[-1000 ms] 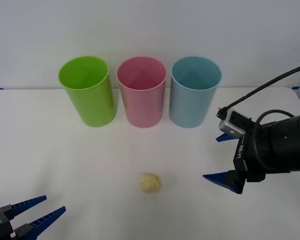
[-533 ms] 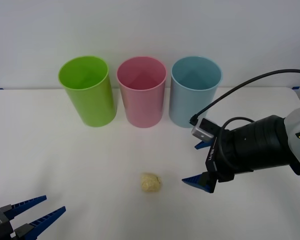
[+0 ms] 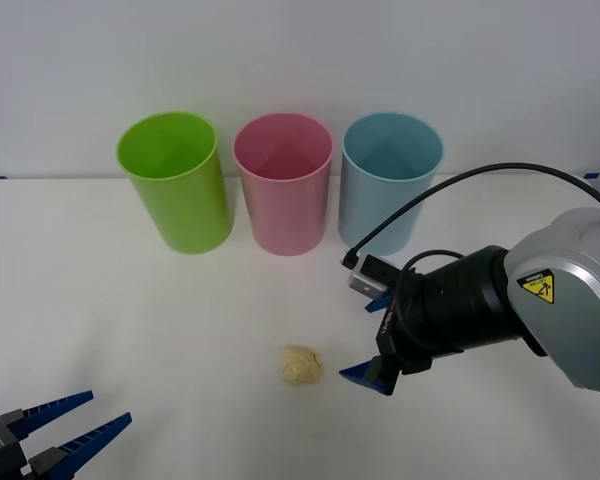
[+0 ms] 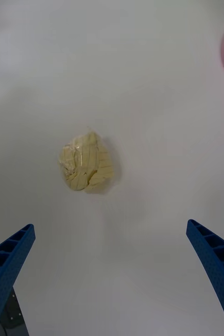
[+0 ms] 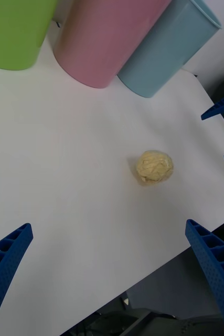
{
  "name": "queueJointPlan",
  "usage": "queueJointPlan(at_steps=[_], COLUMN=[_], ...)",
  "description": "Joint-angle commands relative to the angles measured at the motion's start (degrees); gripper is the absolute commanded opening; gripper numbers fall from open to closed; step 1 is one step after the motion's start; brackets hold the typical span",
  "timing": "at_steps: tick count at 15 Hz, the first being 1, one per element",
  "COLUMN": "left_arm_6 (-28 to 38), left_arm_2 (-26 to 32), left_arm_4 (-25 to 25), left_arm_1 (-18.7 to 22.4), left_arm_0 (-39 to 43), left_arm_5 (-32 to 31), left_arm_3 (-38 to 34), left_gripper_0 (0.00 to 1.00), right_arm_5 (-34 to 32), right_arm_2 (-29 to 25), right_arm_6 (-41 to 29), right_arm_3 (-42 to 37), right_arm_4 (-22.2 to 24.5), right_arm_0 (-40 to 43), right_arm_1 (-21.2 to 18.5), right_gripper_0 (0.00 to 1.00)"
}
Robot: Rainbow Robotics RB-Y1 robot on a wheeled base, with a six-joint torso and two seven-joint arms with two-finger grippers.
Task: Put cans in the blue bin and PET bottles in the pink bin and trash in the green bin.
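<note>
Near the front edge of the white tabletop [image 3: 100, 330], about midway across, lies the trash [image 3: 302, 365], a small pale-yellow crumpled ball. Just to its right hovers the right claw [image 3: 375, 340], blue fingers spread wide and holding nothing; it does not touch the tabletop. Along the back edge stand the green bin [image 3: 174, 183], pink bin [image 3: 283, 184] and blue bin [image 3: 388, 184]. At the front-left corner waits the left claw [image 3: 75, 420], open and empty.

A black ribbed wrist, grey shell and yellow warning sticker are seen on the right arm [image 3: 500, 310] — a black cable is looped above; blue ribbed fingers [image 3: 365, 374].
</note>
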Motion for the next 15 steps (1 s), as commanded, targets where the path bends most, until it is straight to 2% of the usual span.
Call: queueJointPlan(at_steps=[1,6,9,15], left_arm_6=[0.00,0.00,0.00,0.00], left_arm_2=[0.00,0.00,0.00,0.00], left_arm_4=[0.00,0.00,0.00,0.00], left_arm_1=[0.00,0.00,0.00,0.00], left_arm_0=[0.00,0.00,0.00,0.00], left_arm_5=[0.00,0.00,0.00,0.00], left_arm_3=[0.00,0.00,0.00,0.00], left_gripper_0=[1.00,1.00,1.00,1.00], right_arm_5=[0.00,2.29,5.63,7.47], right_arm_2=[1.48,5.53,8.43,10.54], right_arm_6=[0.24,-0.20,-1.52,-1.43], right_arm_3=[0.94,4.02,5.69,8.77], right_arm_4=[1.79,8.12,9.61,14.27], right_arm_0=[-0.11,-0.02,-0.11,-0.11], right_arm_1=[1.81,6.29,6.82,9.72], right_gripper_0=[1.00,1.00,1.00,1.00])
